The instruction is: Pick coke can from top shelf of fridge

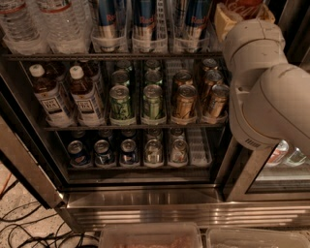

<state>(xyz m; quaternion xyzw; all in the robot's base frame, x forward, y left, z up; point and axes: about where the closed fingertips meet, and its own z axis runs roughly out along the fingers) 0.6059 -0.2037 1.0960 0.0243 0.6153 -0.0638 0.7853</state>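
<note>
The fridge [145, 201] stands open in front of me, its racks full of drinks. Its top shelf [111, 56] carries clear lane trays with blue-and-silver cans [145, 19] and water bottles [58, 22]. At the right end of that shelf, cut off by the top edge, a red can with white markings shows, the coke can [243, 6]. My gripper [227, 20] is up there holding it, mostly hidden behind my white arm [261, 92], which rises along the right side of the fridge opening.
The middle rack holds tea bottles [48, 99], green cans [121, 101] and gold cans [184, 101]. Dark and silver cans [104, 151] stand on the lower rack. The glass door [283, 160] is at right, cables [29, 227] on the floor at left, and clear bins [150, 236] are in front.
</note>
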